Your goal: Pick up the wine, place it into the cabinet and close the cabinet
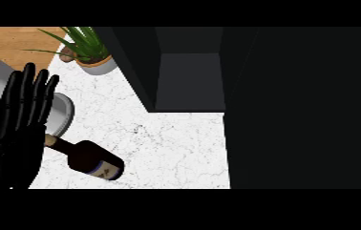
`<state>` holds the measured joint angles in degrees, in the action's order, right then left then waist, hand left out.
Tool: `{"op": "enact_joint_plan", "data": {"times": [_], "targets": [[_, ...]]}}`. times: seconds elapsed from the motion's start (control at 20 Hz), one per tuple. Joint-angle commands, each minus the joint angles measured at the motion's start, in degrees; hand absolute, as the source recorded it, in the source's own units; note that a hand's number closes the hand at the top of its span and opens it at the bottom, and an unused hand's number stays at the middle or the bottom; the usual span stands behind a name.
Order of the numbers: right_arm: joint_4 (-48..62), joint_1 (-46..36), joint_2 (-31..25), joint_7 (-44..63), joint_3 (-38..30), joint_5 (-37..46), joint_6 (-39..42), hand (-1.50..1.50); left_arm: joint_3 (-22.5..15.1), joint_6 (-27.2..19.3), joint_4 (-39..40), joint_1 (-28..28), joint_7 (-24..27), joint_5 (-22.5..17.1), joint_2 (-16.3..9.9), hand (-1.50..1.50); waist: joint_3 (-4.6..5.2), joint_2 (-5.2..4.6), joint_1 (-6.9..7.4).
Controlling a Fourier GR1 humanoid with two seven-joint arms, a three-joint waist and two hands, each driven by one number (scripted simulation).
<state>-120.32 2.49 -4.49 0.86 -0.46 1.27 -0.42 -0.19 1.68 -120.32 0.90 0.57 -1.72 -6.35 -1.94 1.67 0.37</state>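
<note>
A dark wine bottle [93, 159] lies on its side on the white marble counter [176, 148], its neck pointing left and its labelled base towards the lower right. My left hand [23, 114] stands at the left edge, open with its fingers straight and pointing up; the end of the bottle's neck meets the hand's right edge. The dark cabinet [190, 81] stands open at the back of the counter, its inside showing a grey floor. Its door [296, 105] fills the right side of the view. My right hand shows nowhere.
A potted green plant [91, 52] stands at the back left, beside the cabinet's left wall. A grey plate [63, 112] lies partly behind my left hand. A wooden surface [28, 40] shows at the top left.
</note>
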Motion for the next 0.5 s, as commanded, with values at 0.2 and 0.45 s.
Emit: {"op": "enact_joint_plan", "data": {"times": [0.2, 0.45], "targets": [[-3.0, 5.1, -0.9, -4.1, 1.7, -5.4, 6.1, -1.5, -6.5, 14.2, -10.0, 9.0, -1.6, -13.0, -4.0, -1.5, 1.91, -1.21, -0.12], [-6.7, 7.2, -4.0, 4.6, 6.2, -11.2, 12.2, -1.5, -13.2, 17.0, -11.7, 18.6, -11.1, -28.6, -3.0, -1.5, 1.97, -1.14, 0.38]]}}
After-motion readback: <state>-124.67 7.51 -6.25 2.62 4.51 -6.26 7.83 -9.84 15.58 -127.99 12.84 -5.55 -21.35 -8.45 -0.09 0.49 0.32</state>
